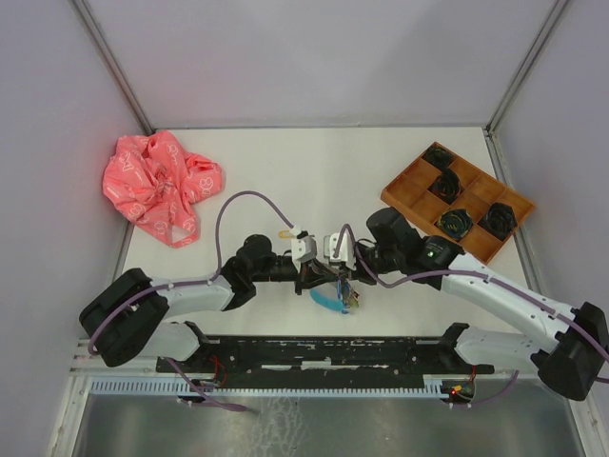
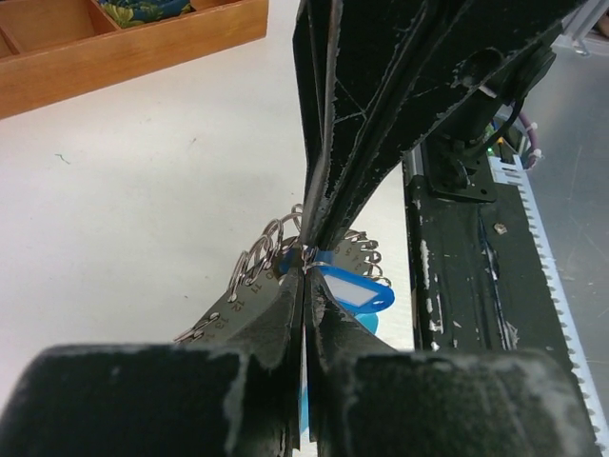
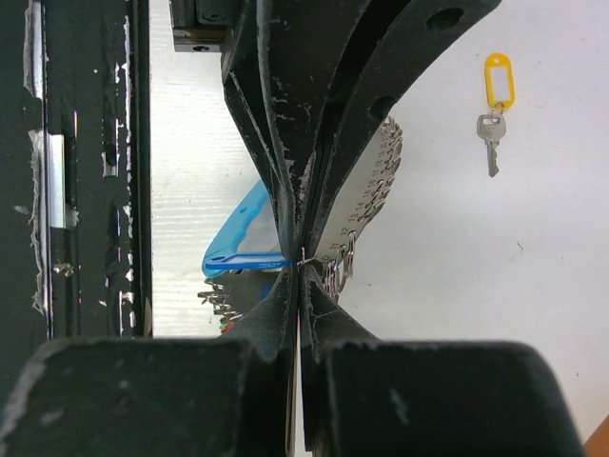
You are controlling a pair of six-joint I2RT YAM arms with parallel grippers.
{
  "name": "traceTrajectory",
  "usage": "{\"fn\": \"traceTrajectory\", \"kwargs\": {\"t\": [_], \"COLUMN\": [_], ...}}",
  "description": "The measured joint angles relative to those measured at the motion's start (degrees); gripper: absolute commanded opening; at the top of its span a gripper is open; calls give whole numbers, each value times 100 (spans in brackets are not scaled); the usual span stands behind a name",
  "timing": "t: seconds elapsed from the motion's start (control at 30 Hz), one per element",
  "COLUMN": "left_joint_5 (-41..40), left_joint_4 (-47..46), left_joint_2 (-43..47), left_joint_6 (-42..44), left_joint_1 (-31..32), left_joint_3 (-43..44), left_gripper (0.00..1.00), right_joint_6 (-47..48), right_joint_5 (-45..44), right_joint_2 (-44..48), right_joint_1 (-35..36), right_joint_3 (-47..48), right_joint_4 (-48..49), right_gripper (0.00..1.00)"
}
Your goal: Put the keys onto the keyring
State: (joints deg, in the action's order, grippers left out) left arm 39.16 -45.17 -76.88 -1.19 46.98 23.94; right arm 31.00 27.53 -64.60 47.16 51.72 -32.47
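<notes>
My two grippers meet tip to tip above the table's near middle. The left gripper (image 1: 306,270) (image 2: 305,263) is shut, and the right gripper (image 1: 335,269) (image 3: 300,263) is shut against it from the other side. Both pinch a thin metal keyring (image 2: 310,253) (image 3: 306,259) that carries a blue tag (image 2: 359,291) (image 3: 243,255). A grey numbered plate (image 2: 238,298) (image 3: 369,195) hung with several split rings sits right behind the fingertips. A key with a yellow tag (image 1: 285,231) (image 3: 494,116) lies apart on the table beyond the left gripper.
A crumpled pink bag (image 1: 157,184) lies at the back left. A wooden compartment tray (image 1: 459,197) (image 2: 143,46) holding dark objects stands at the back right. The black base rail (image 1: 333,352) (image 2: 466,276) runs along the near edge just below the grippers.
</notes>
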Motion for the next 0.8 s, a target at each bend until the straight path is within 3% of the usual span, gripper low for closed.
{"fn": "traceTrajectory", "kwargs": {"t": [0.4, 0.8], "left_joint_5": [-177, -313], "left_joint_4": [-520, -2181], "left_joint_2": [-170, -1147], "left_joint_6": [-1388, -3235], "left_joint_1": [-4, -98], "left_joint_3": [-302, -741], "left_gripper": [3, 3], "right_joint_6": [-557, -1237], "right_joint_5": [24, 74], "right_joint_2": [529, 553], "right_joint_1": [11, 11], "right_joint_3": [-870, -1631], "right_joint_4": [1161, 2435], "right_gripper": [1, 1]}}
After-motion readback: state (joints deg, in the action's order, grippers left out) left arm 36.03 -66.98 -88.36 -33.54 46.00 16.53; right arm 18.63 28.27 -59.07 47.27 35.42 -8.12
